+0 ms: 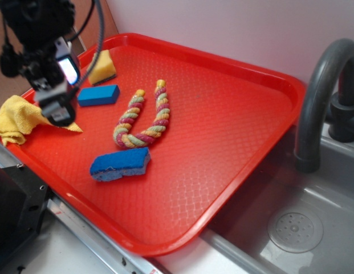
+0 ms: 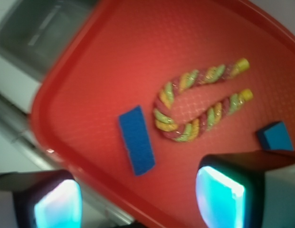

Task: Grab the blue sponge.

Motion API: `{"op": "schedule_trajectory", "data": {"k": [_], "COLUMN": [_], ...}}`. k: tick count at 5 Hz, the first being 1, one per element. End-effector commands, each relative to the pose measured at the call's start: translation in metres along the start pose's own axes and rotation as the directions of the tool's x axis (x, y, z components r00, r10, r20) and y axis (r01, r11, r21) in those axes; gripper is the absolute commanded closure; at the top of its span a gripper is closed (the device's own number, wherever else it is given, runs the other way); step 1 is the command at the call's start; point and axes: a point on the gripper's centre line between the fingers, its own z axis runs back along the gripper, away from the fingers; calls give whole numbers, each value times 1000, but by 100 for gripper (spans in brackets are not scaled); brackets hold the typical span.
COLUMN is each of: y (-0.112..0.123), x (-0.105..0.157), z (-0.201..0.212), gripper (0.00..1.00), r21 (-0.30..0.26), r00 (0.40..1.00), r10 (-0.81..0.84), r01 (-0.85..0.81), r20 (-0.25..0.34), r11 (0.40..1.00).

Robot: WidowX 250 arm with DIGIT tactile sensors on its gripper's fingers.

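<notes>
A: Well, nearest the tray's front edge lies the blue sponge (image 1: pixel 120 164), flat on the red tray (image 1: pixel 222 171), scouring side up, untouched.

B: And the gripper (image 1: pixel 56 105)?

A: High over the left rim, well apart from it, fingers (image 2: pixel 218 197) spread wide and holding nothing. I judge it a pre-approach pose.

B: What else does the tray hold?

A: Just behind the sponge, a curled rope toy (image 1: pixel 143 117); farther back a small blue block (image 1: pixel 98 95) and a yellow sponge wedge (image 1: pixel 103 67). A yellow cloth (image 1: pixel 17 120) drapes over the left rim.
</notes>
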Motion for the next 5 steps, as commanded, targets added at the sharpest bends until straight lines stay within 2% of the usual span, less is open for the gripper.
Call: {"op": "schedule_trajectory", "data": {"k": [1, 2, 5], "y": [-13, -12, -3], "x": [6, 2, -6], "z": [-43, -65, -104], "gripper": [0, 0, 0], "r21": [-12, -26, 16], "r00": [996, 990, 968], "r10": [-32, -46, -22], "r01": [31, 43, 27], "r20": [-83, -133, -251], "r11": [999, 999, 1000]}}
